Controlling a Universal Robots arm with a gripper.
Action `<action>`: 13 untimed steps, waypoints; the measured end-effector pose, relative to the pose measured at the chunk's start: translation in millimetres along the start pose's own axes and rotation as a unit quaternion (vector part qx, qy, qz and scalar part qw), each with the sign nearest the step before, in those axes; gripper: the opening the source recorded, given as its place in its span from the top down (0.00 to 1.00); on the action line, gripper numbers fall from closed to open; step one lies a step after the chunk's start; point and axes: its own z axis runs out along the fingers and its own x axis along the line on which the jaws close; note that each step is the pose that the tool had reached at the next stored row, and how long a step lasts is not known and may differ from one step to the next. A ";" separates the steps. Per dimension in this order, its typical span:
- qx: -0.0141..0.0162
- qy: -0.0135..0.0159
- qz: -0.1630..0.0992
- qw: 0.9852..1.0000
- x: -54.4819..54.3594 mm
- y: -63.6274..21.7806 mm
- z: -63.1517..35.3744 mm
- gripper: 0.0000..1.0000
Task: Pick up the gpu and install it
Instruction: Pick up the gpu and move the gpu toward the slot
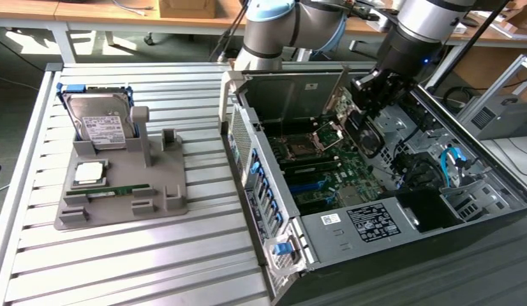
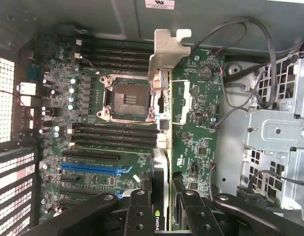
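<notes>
- Gripping the gpu, a green circuit card with a black fan cooler and a long silvery metal bracket at one end, the black two-fingered pincer stands roughly half closed. Its fingers are pressed on the card's two faces, near the middle of its length.
- Held edge-on, the gpu hangs from the pincer inside a black-and-silver tower computer case lying open on its side. It is over the green motherboard, and whether its lower edge has met a slot cannot be told.
- By the look of it, the card is light and stiff but fragile. It is best taken by its flat faces, as here, keeping off the contact edge and the cooler. The thin bracket could snag on the case wall.
- Past the pincer's tips lie an empty square silver processor socket and a bright blue expansion slot on one side of the card. Loose black cables and a perforated grey metal drive cage crowd the other side.
- Well apart from the pincer, toward the exterior view's left, a grey plastic fixture sits on the silver slatted aluminium desk. It carries a boxy silver hard drive with a white label and a narrow green memory stick.
- Behind the arm, pale wooden workbenches and a brown cardboard box line the room.
</notes>
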 end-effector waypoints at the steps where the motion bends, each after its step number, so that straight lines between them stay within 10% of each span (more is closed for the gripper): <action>1: 0.000 0.000 0.000 1.000 -0.6 -0.1 0.6 0.73; 13: 0.000 0.000 0.000 1.000 -4.4 -1.1 9.3 0.73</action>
